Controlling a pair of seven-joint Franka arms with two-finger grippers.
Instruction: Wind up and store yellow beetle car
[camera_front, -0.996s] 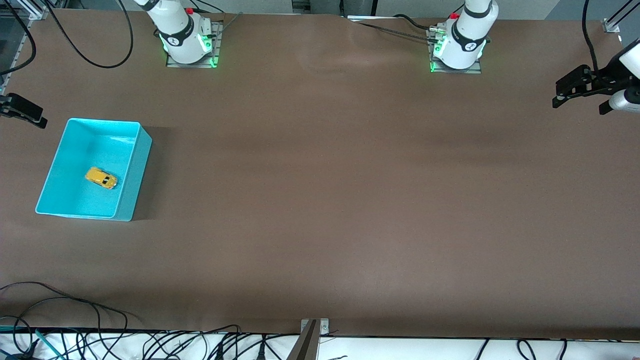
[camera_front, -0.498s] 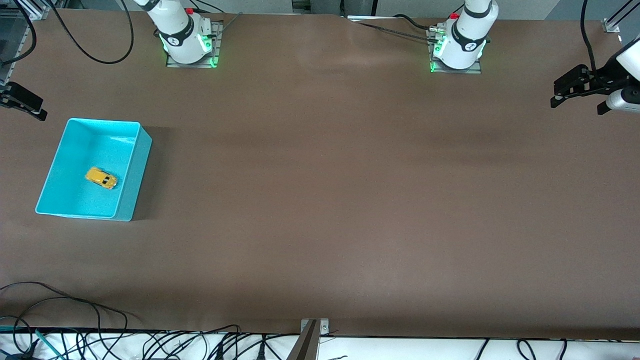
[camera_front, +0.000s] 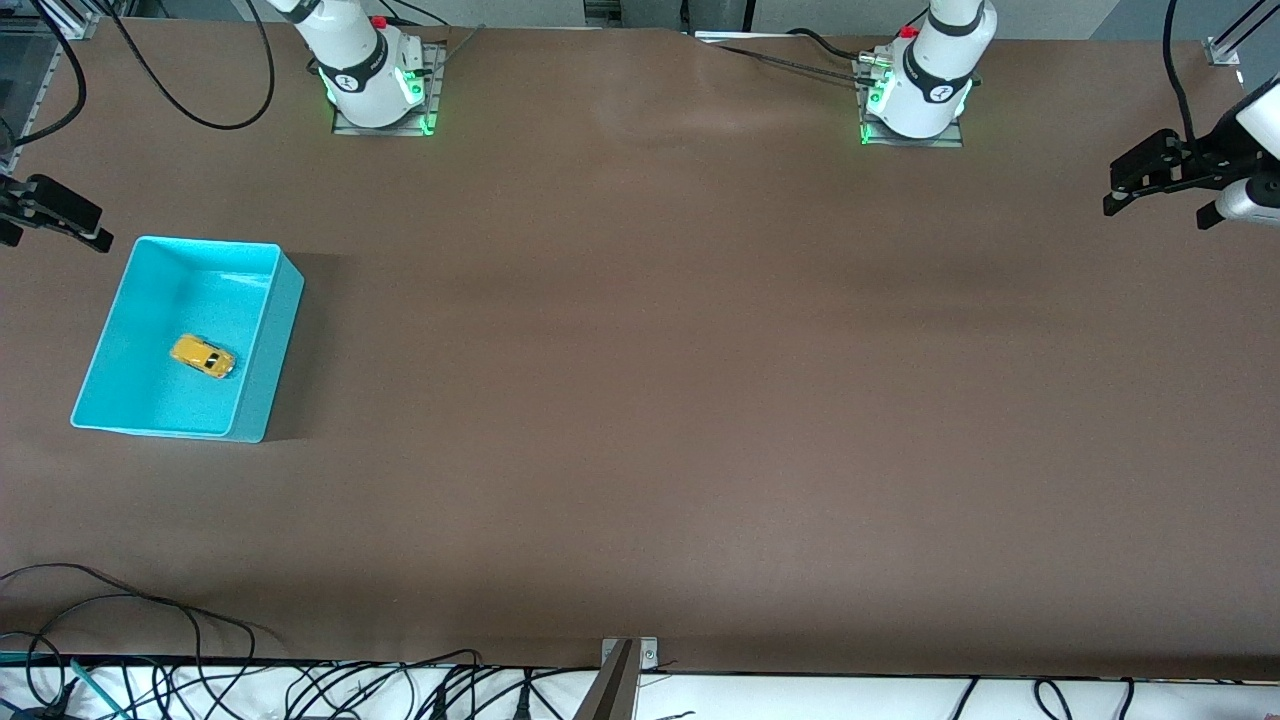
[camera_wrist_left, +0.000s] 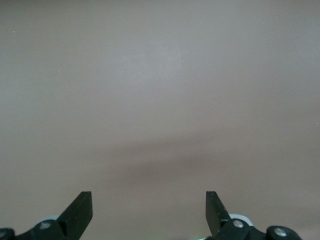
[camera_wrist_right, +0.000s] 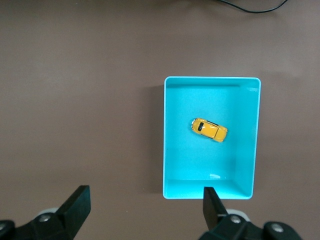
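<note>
The yellow beetle car (camera_front: 203, 356) lies on the floor of the turquoise bin (camera_front: 262, 340) at the right arm's end of the table; it also shows in the right wrist view (camera_wrist_right: 209, 129), inside the bin (camera_wrist_right: 165, 135). My right gripper (camera_front: 60, 215) is open and empty, up in the air over the table edge beside the bin's corner; its wrist view (camera_wrist_right: 145, 200) shows bare table and the whole bin. My left gripper (camera_front: 1135, 185) is open and empty over the left arm's end of the table; its wrist view (camera_wrist_left: 149, 206) shows bare table only.
The brown table mat (camera_front: 640, 400) spreads between the bin and the left gripper. Both arm bases (camera_front: 375, 80) (camera_front: 920, 95) stand at the table's back edge. Loose black cables (camera_front: 150, 640) lie at the front edge nearest the camera.
My right gripper has drifted slightly toward the bin. My left gripper has barely shifted. The car and the bin have not moved.
</note>
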